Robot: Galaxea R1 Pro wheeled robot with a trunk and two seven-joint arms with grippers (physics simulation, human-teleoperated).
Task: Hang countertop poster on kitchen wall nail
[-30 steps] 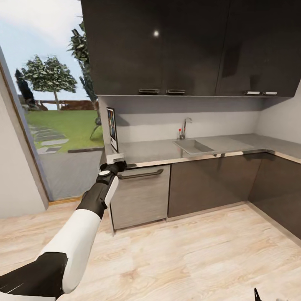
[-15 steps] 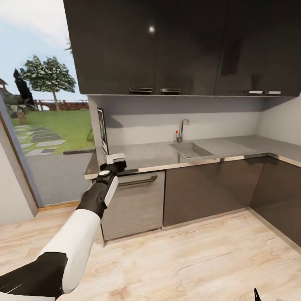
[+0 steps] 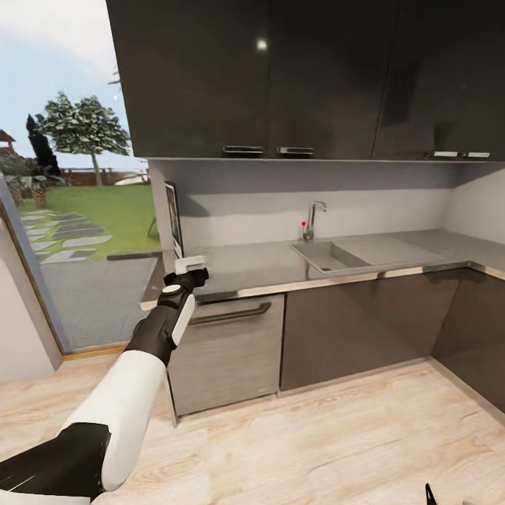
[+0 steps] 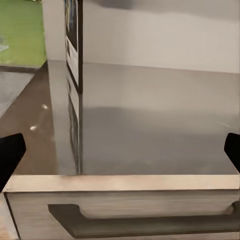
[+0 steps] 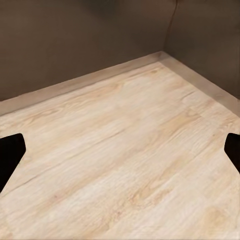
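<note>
Light wood plank floor (image 5: 125,165) fills the near ground; right gripper (image 5: 120,155) hangs over it, black fingertips (image 5: 10,152) wide apart, holding nothing. Left arm reaches forward, left gripper (image 3: 188,267) at the front edge of the long grey glossy countertop (image 3: 259,263), fingers spread apart and empty, above the grey drawer front with dark bar handle (image 3: 228,313). Just beyond the gripper, the thin black-framed upright poster (image 3: 173,217) stands on the countertop's left end, seen edge-on, close to the window-side wall. Nothing lies between gripper and poster. Farther right: built-in rectangular sink (image 3: 330,255) and curved chrome faucet (image 3: 312,217). Dark glossy upper cabinets (image 3: 280,77) hang above. Lawn and trees (image 3: 81,126) outside.
</note>
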